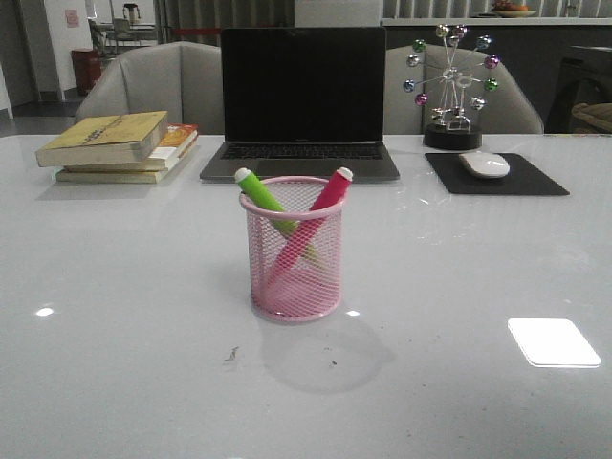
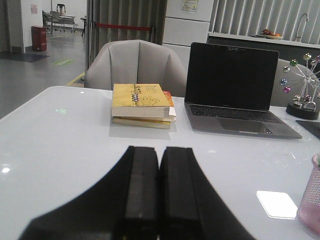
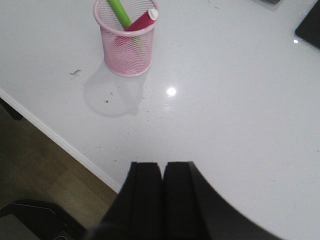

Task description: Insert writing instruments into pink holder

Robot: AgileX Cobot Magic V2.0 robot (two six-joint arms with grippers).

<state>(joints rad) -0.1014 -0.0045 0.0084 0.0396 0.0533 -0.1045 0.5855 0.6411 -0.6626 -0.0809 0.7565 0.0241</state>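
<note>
Front view shows pink wire-mesh pen cup (image 1: 292, 251) upright at mid-table, well forward of laptop (image 1: 302, 100). Lime green marker (image 1: 271, 203) and magenta marker (image 1: 320, 215) both inside, crossed in an X, white tips poking above rolled rim, green leaning toward robot's left, magenta toward its right. No loose marker anywhere on white table (image 1: 115, 363). Judged from this: insertion already done, nothing left to pick, any coming move probably a mere retreat or rest.

Relative to arms: neither gripper visible in front view. From right wrist view, cup stands well apart from right gripper (image 3: 162, 172), across bare tabletop, well in from table's front edge; marker axes steeply tilted, not flat, so no side approach called for. From left wrist view, only a sliver of pink mesh at picture's margin, off to one side of left gripper (image 2: 159, 165). Which arm is nearer: hard to say.

Jaws: left fingers (image 2: 141, 190) nearly closed, small gap, nothing between. Right fingers (image 3: 146, 200) likewise nearly closed, empty, touching nothing, raised over table edge.

Stack of books (image 1: 120, 145), mouse (image 1: 485, 164) on black pad, and ball-spoke desk ornament (image 1: 451, 81) sit at table's far side, clear of cup.
</note>
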